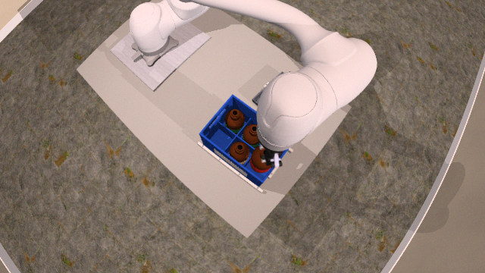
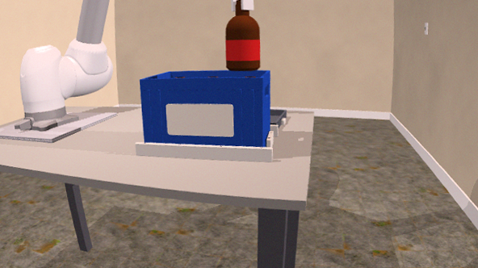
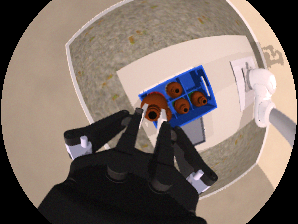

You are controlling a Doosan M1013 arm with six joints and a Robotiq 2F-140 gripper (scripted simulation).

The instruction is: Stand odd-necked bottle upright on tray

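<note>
My gripper (image 2: 242, 2) is shut on the neck of a brown bottle with a red label (image 2: 242, 42). The bottle hangs upright, its base just above the rim of the blue crate (image 2: 206, 107), over the crate's near right corner. From above, the held bottle (image 1: 261, 159) and my gripper (image 1: 273, 160) sit over that corner cell. Four other brown bottles (image 1: 235, 118) (image 1: 251, 133) (image 1: 239, 151) stand in crate cells; my arm hides part of the crate. The wrist view shows my fingers around the bottle mouth (image 3: 153, 104). The dark tray (image 2: 278, 116) lies behind the crate.
The crate rests in a white base frame (image 2: 205, 151) on the beige table. My arm's base (image 1: 151, 45) stands on a grey plate at the table's far left corner. The table's right edge is close to the crate.
</note>
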